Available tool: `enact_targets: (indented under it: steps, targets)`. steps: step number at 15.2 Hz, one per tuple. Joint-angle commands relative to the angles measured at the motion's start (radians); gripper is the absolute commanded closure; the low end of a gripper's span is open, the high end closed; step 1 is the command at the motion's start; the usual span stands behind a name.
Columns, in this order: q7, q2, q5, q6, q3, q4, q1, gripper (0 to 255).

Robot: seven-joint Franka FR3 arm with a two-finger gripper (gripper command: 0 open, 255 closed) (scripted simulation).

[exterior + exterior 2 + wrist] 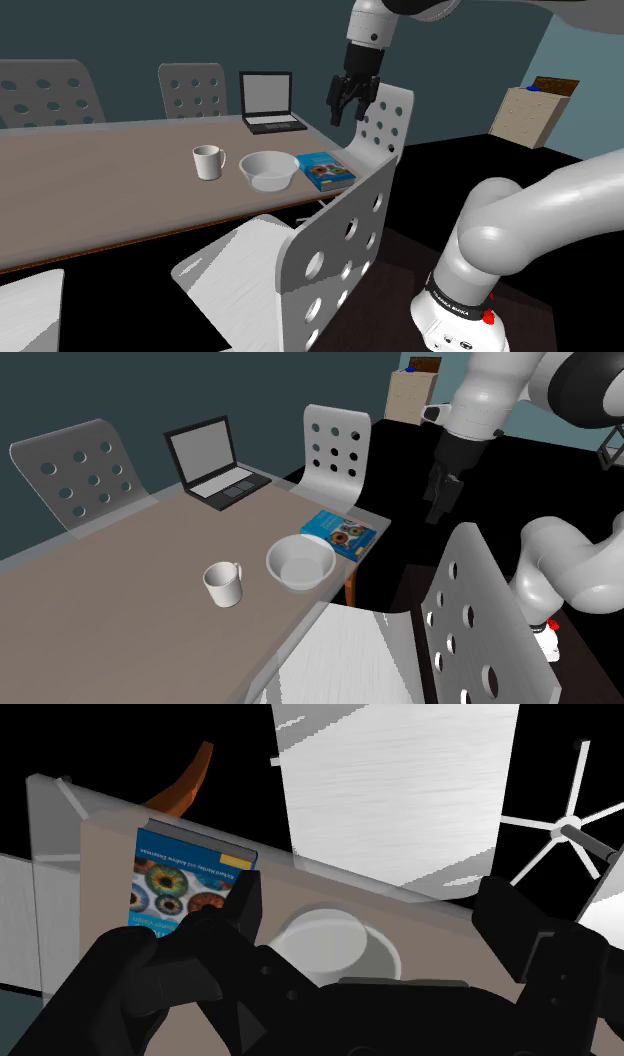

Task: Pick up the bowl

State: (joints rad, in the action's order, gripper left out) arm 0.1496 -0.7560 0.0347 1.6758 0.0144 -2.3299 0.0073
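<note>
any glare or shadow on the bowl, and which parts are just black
shoulder view: bowl evenly lit, no glare; second exterior view: soft shading inside it, black area beyond the table; wrist view: the black claw hides part of its rim

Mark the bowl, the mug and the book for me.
bowl (pixel 267 170), shoulder view, inner bottom.
mug (pixel 207 162), shoulder view, outer side wall.
book (pixel 344 535), second exterior view, front cover.
</note>
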Motion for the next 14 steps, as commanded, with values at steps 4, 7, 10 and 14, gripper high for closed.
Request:
enact_targets:
  steps: [4,7,10,14]
  targets:
    - [0.015,0.093,0.001,0.083,-0.012,0.007,-0.018,0]
    - [0.029,0.191,0.004,0.161,-0.025,0.024,-0.033,0]
    - [0.042,0.293,0.008,0.231,-0.039,0.053,-0.048,0]
    - [0.056,0.434,0.019,0.313,-0.059,0.107,-0.064,0]
